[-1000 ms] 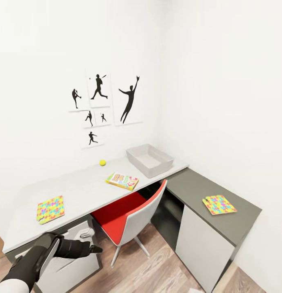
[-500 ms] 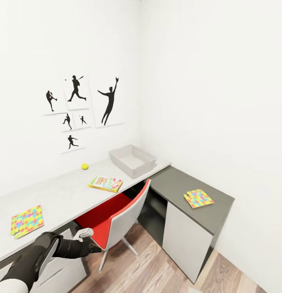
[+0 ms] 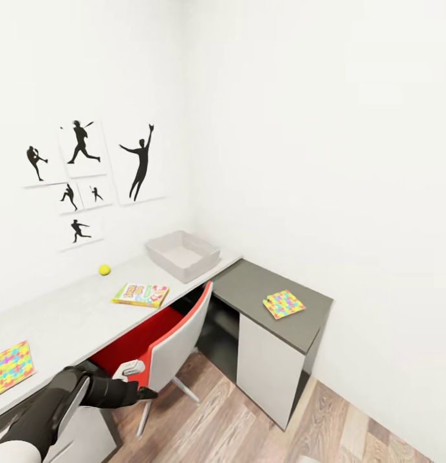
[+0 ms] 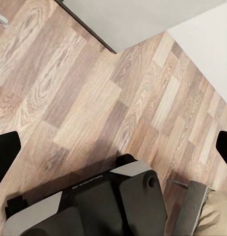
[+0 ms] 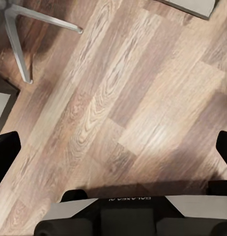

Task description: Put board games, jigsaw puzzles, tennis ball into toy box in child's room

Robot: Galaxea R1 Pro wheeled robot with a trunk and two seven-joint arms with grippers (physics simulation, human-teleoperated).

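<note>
Facing the corner of the child's room, the robot looks down over an L-shaped bench [image 3: 74, 308] with the toys well apart from its arms. The toy box [image 3: 183, 256] sits at the far corner of the light bench top, open and empty as far as can be seen. The tennis ball [image 3: 104, 270] lies near the wall to the box's left, the board game [image 3: 140, 294] lies flat between ball and bench edge, one jigsaw puzzle [image 3: 10, 368] lies at the near left end, and the other jigsaw puzzle [image 3: 284, 303] lies on the dark side section [image 3: 248, 289] to the right. A red chair [image 3: 165, 337] stands tucked under the bench. The left arm's gripper [image 3: 140, 392] hangs low in front of the bench, below its top; its jaws appear spread in the left wrist view, holding nothing, above wood floor [image 4: 94, 88]. The right gripper's jaws likewise look spread and empty over the floor. Judging by position, the left arm is nearer the near-left puzzle, which lies up and to its left.
</note>
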